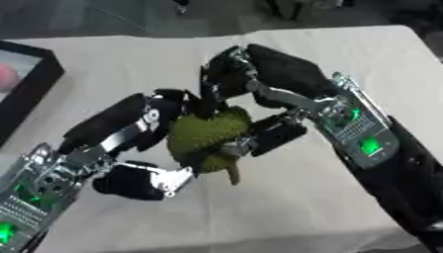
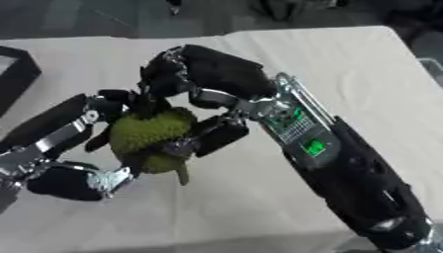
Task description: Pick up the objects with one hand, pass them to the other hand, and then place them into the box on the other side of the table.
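Handover mid-air above the table [image 1: 286, 44]: the bumpy green fruit [image 1: 203, 138] sits between both hands, left hand [image 1: 130, 148] curled round its left side, right hand [image 1: 268, 106] curled on its right; box [image 1: 30, 81] lies far left, nearer the left hand

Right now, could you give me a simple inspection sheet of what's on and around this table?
Surface: table under a pale cloth.
Job's things: green bumpy fruit-like object between both hands above the table; black box at the left edge, something pink inside.
Clutter: nothing seen.
Hands: left robot hand and right robot hand both curled round the object.
Cables: nothing seen.
Surroundings: dark floor beyond the far edge.
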You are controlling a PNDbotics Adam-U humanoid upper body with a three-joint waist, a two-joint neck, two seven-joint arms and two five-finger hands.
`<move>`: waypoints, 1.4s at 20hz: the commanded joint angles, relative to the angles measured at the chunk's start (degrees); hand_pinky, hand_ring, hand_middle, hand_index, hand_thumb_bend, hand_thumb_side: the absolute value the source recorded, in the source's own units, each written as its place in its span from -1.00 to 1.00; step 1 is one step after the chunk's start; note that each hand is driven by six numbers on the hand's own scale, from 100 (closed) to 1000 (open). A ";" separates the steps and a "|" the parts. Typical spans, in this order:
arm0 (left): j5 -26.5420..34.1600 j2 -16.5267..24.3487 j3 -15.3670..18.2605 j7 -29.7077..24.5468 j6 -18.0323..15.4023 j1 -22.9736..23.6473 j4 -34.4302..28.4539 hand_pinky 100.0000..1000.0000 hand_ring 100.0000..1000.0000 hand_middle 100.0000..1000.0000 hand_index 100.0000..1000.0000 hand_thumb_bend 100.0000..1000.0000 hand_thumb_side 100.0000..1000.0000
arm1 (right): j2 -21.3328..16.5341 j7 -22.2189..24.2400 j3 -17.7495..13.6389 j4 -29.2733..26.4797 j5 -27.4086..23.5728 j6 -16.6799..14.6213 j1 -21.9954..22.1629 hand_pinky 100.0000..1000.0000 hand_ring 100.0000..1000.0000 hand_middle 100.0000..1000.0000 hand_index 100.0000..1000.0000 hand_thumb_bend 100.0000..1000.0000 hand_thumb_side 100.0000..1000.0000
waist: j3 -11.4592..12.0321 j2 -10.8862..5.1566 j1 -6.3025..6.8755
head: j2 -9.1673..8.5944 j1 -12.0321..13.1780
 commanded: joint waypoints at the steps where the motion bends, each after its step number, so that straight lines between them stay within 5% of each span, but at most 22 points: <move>1: 1.53 0.02 -0.36 2.14 0.60 -1.07 -1.03 -0.08 -1.00 0.19 0.27 -1.00 -0.25 | -0.16 0.08 -0.79 -1.34 -0.14 0.01 -0.98 -0.19 -0.13 -0.42 -0.29 -1.00 -1.00 | -0.10 -0.90 0.02 | -0.14 -0.32; 13: -0.37 2.21 0.45 3.59 2.57 0.61 -1.03 -0.08 -1.00 0.21 0.28 -1.00 -0.26 | -1.89 -2.52 -4.67 -4.48 4.04 1.72 -0.29 0.04 0.04 -0.09 0.12 -1.00 -1.00 | -0.43 -1.08 0.11 | -0.14 -0.10; 23: -5.65 4.53 2.59 3.88 5.94 3.09 -1.03 -0.07 -1.00 0.21 0.28 -1.00 -0.31 | -3.06 -3.09 -9.40 -6.21 6.53 5.01 0.17 0.43 0.49 0.58 0.80 -1.00 -1.00 | -0.53 -1.27 0.09 | -0.14 -2.20; 28: -7.26 5.70 4.85 5.60 7.70 4.33 -1.03 -0.05 -1.00 0.21 0.29 -1.00 -0.35 | -2.75 -3.68 -12.21 -6.31 6.49 5.52 0.88 0.46 0.54 0.66 0.85 -1.00 -1.00 | -0.63 -1.37 0.06 | -0.14 -2.07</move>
